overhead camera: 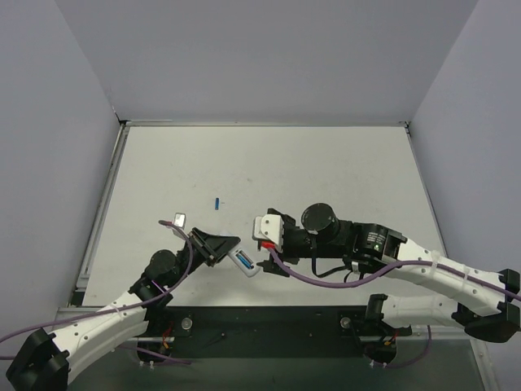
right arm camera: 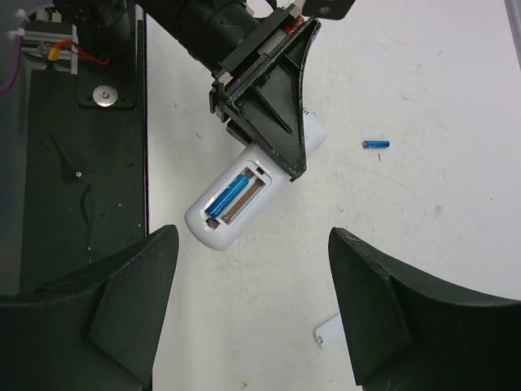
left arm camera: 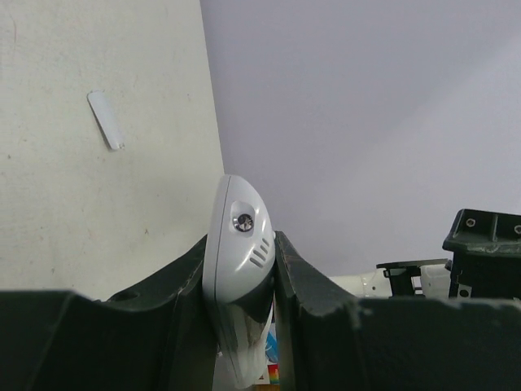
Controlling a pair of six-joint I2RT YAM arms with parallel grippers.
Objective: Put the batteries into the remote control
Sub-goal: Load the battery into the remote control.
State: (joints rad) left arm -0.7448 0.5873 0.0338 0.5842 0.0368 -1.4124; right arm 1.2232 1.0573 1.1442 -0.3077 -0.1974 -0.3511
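Remote control [right arm camera: 213, 230]: clamped in left gripper [left arm camera: 241, 281], bay exposed for loading. Right gripper [right arm camera: 252, 232]: jaws apart, loose battery [right arm camera: 375, 144] beyond them.

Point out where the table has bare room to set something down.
Bare: the table beyond the loose battery, and its right side past the right arm. Crowded: near centre, where the left tool holds the remote control by the right tool.

Left hand [overhead camera: 231, 249] grips remote control [overhead camera: 247, 265]

White tabletop [overhead camera: 326, 163], pale lilac walls [overhead camera: 269, 57] on 3 sides, blk strip [overhead camera: 269, 326] at near edge, even light
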